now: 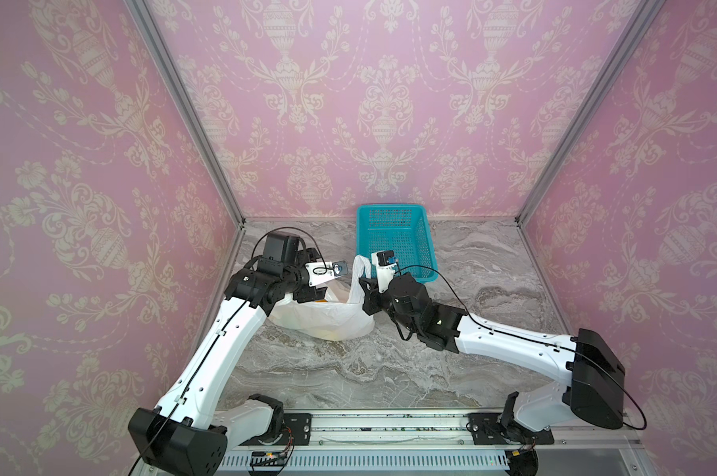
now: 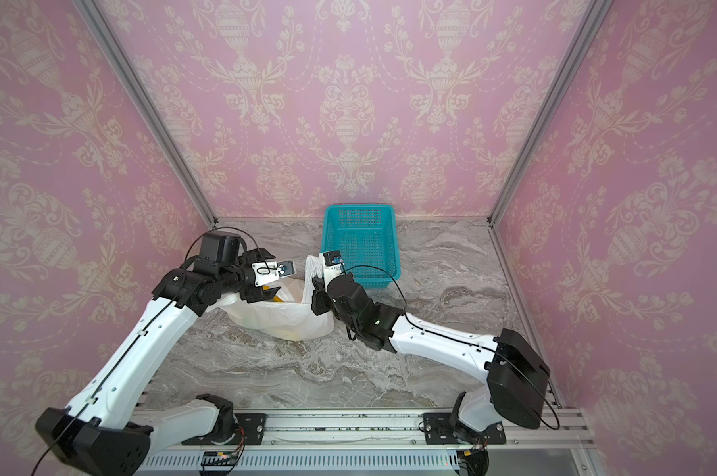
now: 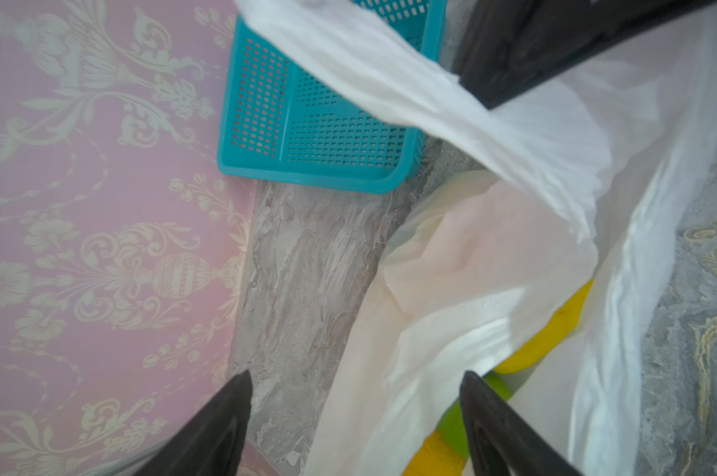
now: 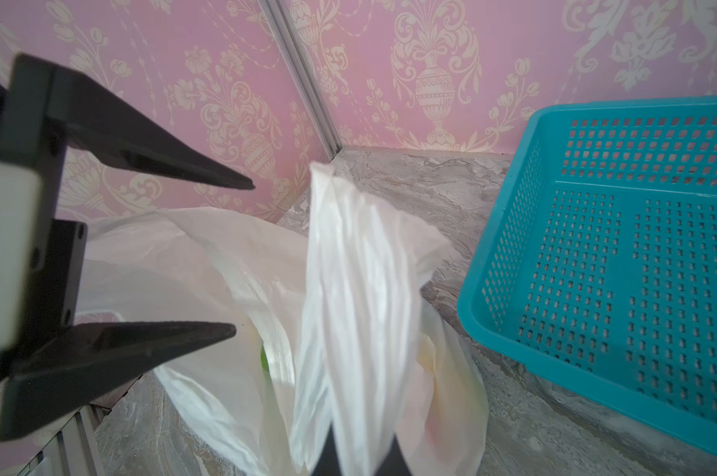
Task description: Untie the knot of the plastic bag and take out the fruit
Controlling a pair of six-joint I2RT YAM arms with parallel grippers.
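White bag (image 1: 340,319) at 9 o'clock on table (image 1: 348,371) | we judge knot undone | right gripper (image 4: 360,453) pinches handle (image 4: 356,288) | left gripper (image 3: 354,377) wide at mouth | fruit (image 3: 546,338) inside, none out | basket (image 1: 391,209), 12 o'clock, bare

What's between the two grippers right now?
Only the plastic bag: its raised handle, pinched in the right gripper, stands before the open left gripper. Right wrist view shows it.
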